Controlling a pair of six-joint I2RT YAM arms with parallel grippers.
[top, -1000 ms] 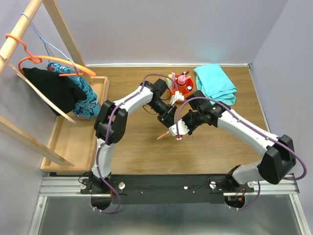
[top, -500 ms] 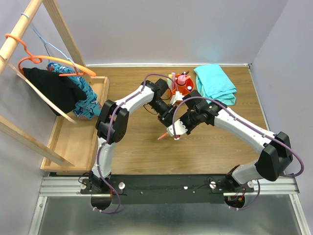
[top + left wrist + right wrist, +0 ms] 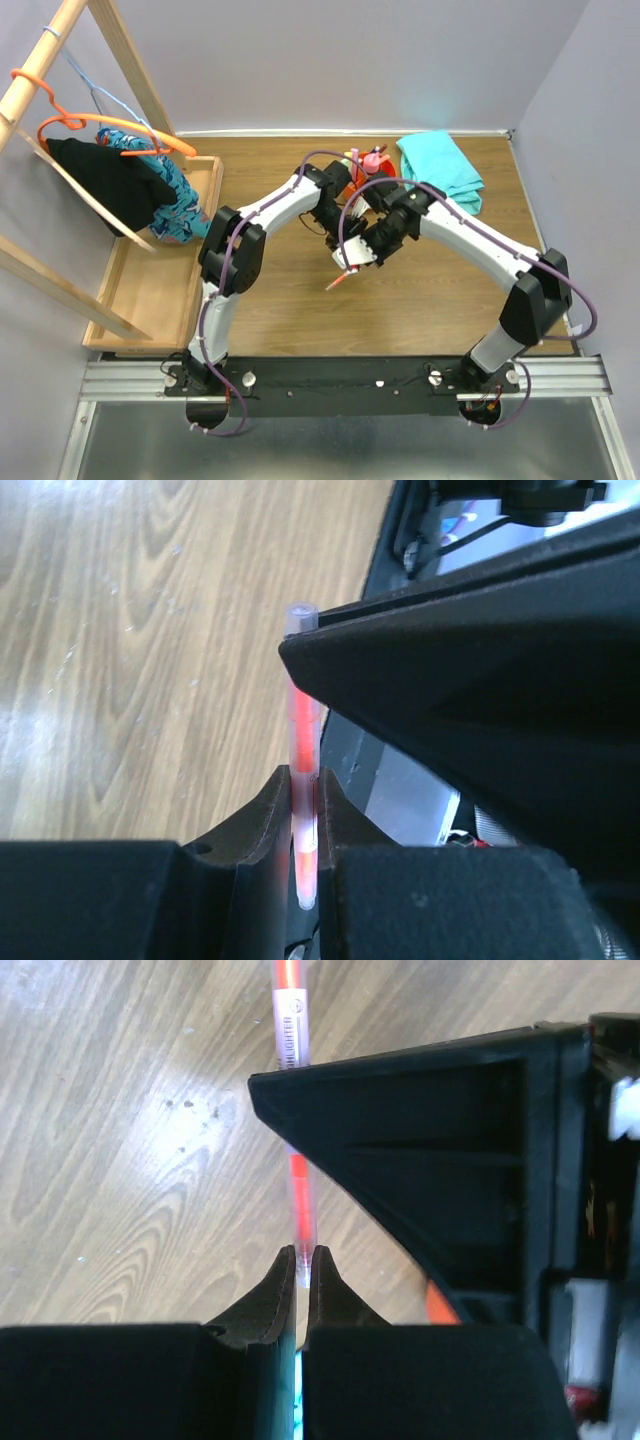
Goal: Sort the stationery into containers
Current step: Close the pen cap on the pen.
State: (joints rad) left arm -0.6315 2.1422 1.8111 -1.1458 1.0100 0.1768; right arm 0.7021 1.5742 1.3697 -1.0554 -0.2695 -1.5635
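A slim red pen with a clear barrel is held by both grippers at once, above the wooden table. My left gripper is shut on the pen near one end. My right gripper is shut on the pen's other tip. Seen from above, the left gripper and right gripper meet mid-table, and the pen pokes out toward the near side. Just behind them stands the orange tub, with a pink glue bottle and other stationery in it.
A teal cloth lies at the back right. The wooden tray runs along the left edge under a clothes rack with orange hangers and dark garments.
The right arm has turned a little and its jaws have stayed shut on the pen's end. The pen has shifted slightly. The left gripper kept its hold.
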